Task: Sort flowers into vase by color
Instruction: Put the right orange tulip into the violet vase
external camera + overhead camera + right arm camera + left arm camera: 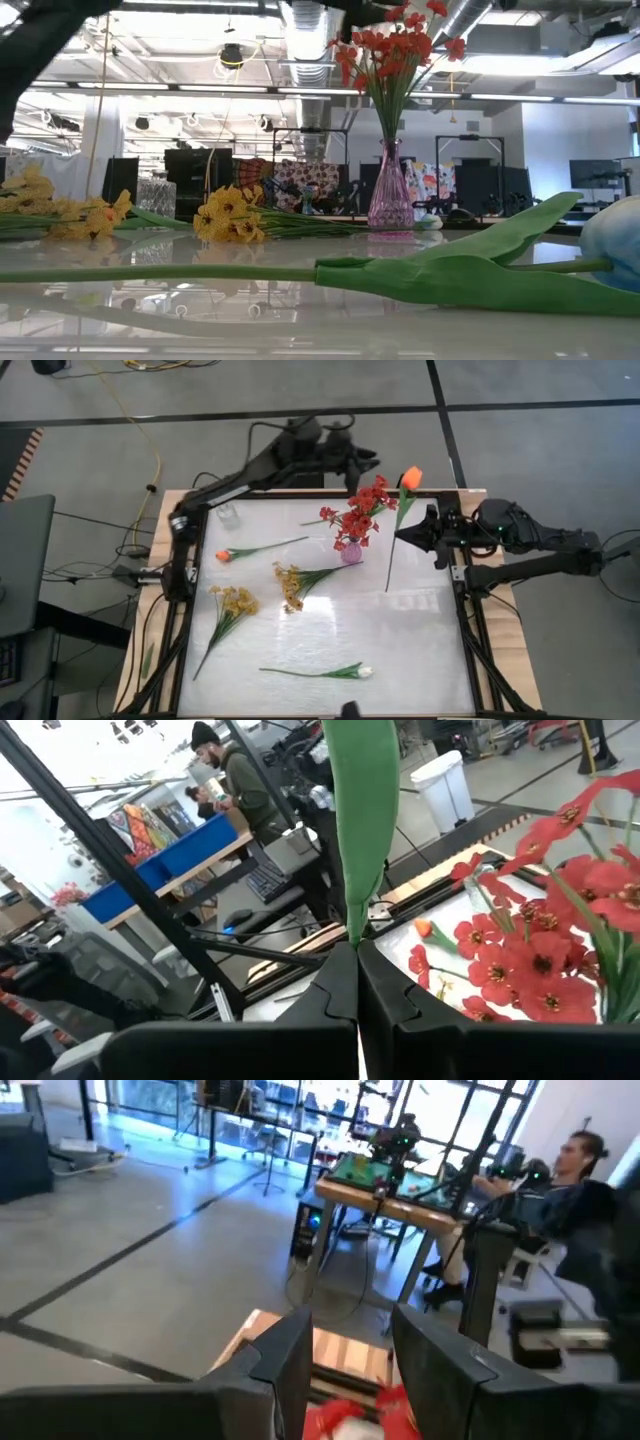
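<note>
A pink glass vase (351,551) (390,195) stands on the table with red flowers (366,508) (395,50) in it. My left gripper (368,460) (350,1370) hovers open above the red blooms (350,1418). My right gripper (418,535) (357,970) is shut on an orange tulip (411,477) just right of the vase. Flat on the table lie an orange-bloom flower (226,555), two yellow sprays (290,582) (236,600) (230,215) and a white tulip (364,672) (612,240). My right gripper pinches the orange tulip's green stem and leaf (355,935) about midway along, between its two fingers. The fingers come level from the table's right and lie across the stem. The bloom stands above the fingers and the stem's lower end (388,586) hangs below.
A small clear glass (228,513) (155,197) stands near the table's far left corner. The table's right half, below my right gripper, holds nothing but the white tulip's bloom and leaves near the front edge. People sit and stand at desks beyond the table.
</note>
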Available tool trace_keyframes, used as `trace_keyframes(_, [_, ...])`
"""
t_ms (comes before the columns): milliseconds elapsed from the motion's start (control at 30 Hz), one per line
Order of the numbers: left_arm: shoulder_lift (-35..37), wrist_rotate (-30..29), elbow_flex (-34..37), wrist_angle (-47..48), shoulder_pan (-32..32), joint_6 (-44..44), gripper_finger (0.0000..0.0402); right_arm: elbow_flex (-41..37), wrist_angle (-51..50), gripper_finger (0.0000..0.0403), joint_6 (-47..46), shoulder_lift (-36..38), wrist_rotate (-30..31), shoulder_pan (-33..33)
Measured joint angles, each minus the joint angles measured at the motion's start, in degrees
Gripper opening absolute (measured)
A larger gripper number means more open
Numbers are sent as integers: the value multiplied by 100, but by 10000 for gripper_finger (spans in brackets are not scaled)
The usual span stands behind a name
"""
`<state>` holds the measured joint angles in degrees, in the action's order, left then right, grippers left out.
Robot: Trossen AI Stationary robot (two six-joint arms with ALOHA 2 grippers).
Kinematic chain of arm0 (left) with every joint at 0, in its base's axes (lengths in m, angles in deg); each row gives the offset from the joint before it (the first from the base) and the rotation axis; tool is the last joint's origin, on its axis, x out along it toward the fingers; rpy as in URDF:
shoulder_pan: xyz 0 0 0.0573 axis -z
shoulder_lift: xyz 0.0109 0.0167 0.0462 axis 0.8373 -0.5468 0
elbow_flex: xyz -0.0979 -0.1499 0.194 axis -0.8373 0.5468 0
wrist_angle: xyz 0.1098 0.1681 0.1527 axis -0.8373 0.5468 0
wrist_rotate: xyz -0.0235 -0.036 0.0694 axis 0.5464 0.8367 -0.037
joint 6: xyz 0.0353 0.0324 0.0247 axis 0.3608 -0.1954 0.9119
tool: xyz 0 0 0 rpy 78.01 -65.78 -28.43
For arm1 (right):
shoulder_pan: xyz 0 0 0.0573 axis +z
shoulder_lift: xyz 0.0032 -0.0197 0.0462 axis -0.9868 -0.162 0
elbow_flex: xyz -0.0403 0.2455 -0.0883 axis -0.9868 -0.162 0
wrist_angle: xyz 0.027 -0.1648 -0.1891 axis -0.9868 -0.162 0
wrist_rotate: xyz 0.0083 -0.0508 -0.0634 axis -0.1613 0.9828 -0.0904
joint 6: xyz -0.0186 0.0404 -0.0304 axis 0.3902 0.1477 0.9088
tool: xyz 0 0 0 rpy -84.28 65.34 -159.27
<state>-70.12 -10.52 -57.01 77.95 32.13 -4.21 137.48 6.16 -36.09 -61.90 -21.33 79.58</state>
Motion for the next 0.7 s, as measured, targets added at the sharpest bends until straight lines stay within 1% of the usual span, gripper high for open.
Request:
trace_keyframes(100, [-407, 241, -460, 285, -2, -63, 128, 0, -9, 20, 30, 7, 11, 114])
trace_keyframes(233, [-582, 406, -575, 862, 51, 105, 128, 0, -53, 20, 43, 7, 13, 233])
trace_keyframes(300, [-581, 313, -576, 1178, 84, 350, 128, 0, -173, 20, 43, 7, 19, 262])
trace_keyframes(433, [-567, -105, -588, 1827, 149, 984, 128, -2, -343, 20, 43, 7, 115, 261])
trace_keyframes(533, [-567, -271, -581, 2282, 191, 1281, 128, -2, -361, 20, 43, 7, 167, 261])
trace_keyframes(700, [-574, -359, -389, 2324, 230, 1424, 128, -2, -430, 20, 70, 7, 170, 261])
